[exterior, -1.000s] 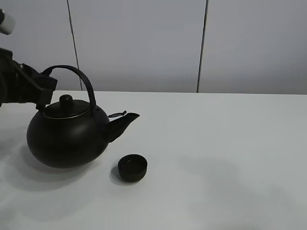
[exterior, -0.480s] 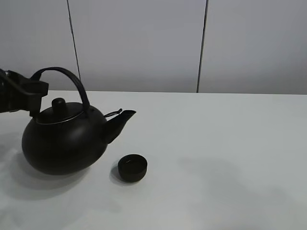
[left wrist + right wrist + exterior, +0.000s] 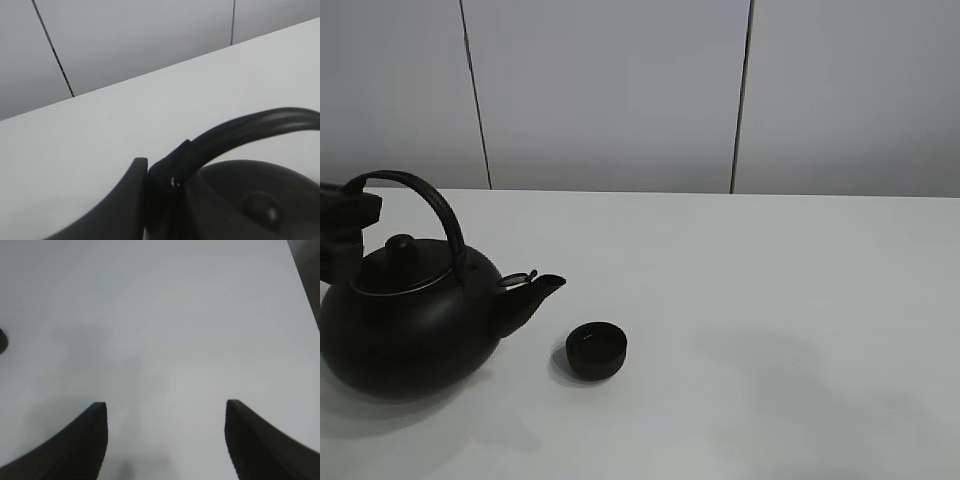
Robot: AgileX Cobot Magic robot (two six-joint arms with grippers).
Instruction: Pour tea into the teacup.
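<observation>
The big black kettle (image 3: 405,325) stands low at the far left of the white table (image 3: 770,300), upright, its spout (image 3: 535,290) pointing right toward the teacup. My left gripper (image 3: 360,208) is shut on the kettle's arched handle (image 3: 430,200) at its left end. In the left wrist view, a dark finger (image 3: 125,200) presses against the handle (image 3: 240,130) above the lid (image 3: 250,200). The teacup (image 3: 596,349), small, round and matte black, sits on the table just right of the spout, apart from it. My right gripper (image 3: 165,410) hangs open over bare table, nothing between its fingers.
The table's right edge (image 3: 305,275) shows in the right wrist view, with dark floor beyond. A dark sliver (image 3: 1,340) shows at that view's left border. A grey panelled wall (image 3: 620,90) stands behind the table.
My left gripper has carried the kettle left and down. The spout has drawn back from above the teacup. The teacup has not moved.
</observation>
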